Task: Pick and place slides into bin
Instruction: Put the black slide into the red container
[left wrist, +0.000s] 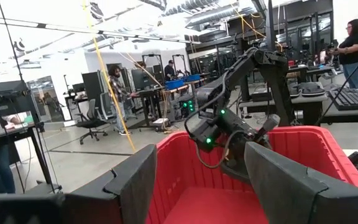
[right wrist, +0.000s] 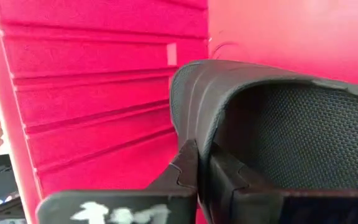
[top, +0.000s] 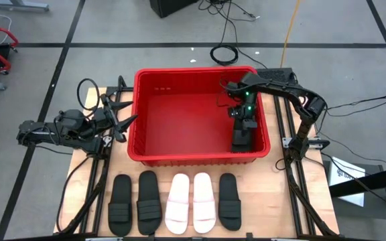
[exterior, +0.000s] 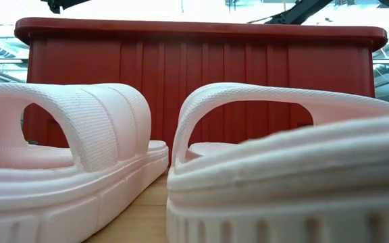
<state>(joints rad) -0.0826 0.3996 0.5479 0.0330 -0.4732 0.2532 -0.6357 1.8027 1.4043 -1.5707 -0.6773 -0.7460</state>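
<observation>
Step in hand: the first black slide (top: 240, 136) is being placed into the bin (top: 139, 114); judged from the row of five still on the table, the task is only just being begun.

Right gripper (top: 242, 126): it is being held inside the bin at the right-hand wall, with its fingers (right wrist: 188, 163) closed tight on the strap edge of the black slide; in the right wrist view the slide is being seen clamped between them, close against the ribbed red wall.

Held slide: it is being carried low in the bin's right front corner; whether its sole is already touching the bin floor cannot be told.

Left gripper (top: 119, 124): it is being kept waiting just outside the bin's left wall, with its fingers (left wrist: 132, 180) spread wide and nothing between them.

Remaining slides: three black ones (top: 120, 198), (top: 149, 195), (top: 229, 200) and a white pair (top: 179, 203), (top: 204, 202) are being left in a row on the wooden table (top: 79, 181), in front of the bin and apart from it.

Next move, as a judgement: the fingers are to be opened so that the slide is being dropped or set on the bin floor, and the arm is then to be lifted clear of the rim before a slide in the row is being reached for.

Care needed: the wall is very near, so the retreat is best being made straight up.
</observation>
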